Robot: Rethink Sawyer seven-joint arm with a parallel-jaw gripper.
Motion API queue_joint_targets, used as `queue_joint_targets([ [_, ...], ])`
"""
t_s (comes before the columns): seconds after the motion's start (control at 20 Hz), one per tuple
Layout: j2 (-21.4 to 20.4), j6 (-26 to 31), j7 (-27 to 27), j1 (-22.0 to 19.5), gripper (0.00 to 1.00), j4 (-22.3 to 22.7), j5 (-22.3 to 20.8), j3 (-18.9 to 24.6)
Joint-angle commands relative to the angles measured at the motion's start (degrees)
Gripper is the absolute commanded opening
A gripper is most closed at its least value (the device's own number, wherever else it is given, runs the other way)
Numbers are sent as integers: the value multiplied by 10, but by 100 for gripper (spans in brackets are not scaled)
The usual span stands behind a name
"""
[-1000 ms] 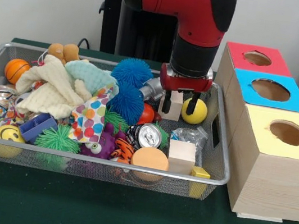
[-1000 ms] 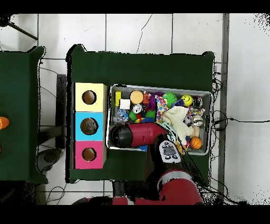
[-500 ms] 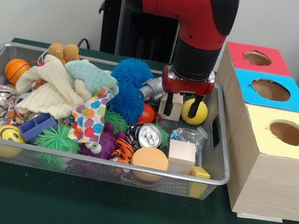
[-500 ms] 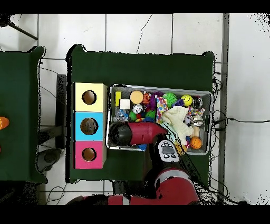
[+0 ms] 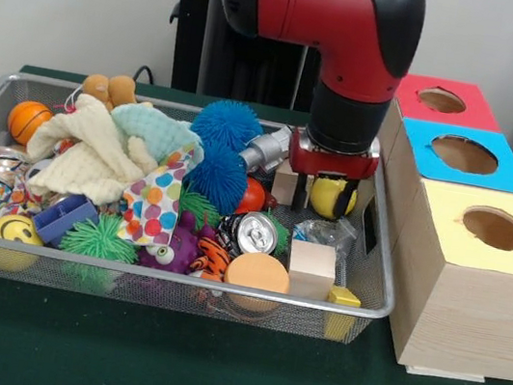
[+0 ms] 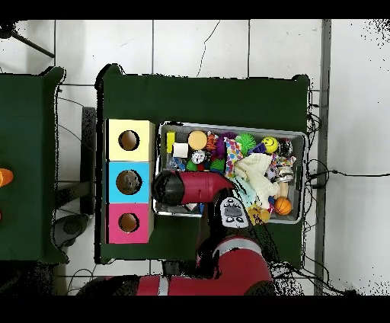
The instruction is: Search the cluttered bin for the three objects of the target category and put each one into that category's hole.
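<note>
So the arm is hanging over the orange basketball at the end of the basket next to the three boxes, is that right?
Not quite. The front view shows the gripper around a yellow ball, not the orange basketball, which lies at the basket's opposite end, away from the boxes. The rest holds: the arm is at the end beside them.

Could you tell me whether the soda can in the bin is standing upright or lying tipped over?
Tipped over. The soda can lies among the toys in the wire bin with its silver top facing sideways toward the front camera.
</note>
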Motion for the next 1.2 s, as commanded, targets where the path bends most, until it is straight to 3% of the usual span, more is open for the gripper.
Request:
queue_joint_targets([
  [0.05, 54, -20, 148, 33, 100, -46, 58, 18],
  [0.3, 84, 6, 161, 67, 100, -95, 96, -9],
  [0.75, 99, -33, 135, 75, 100, -83, 108, -26],
  [1.2, 122, -85, 105, 49, 100, -87, 92, -10],
])
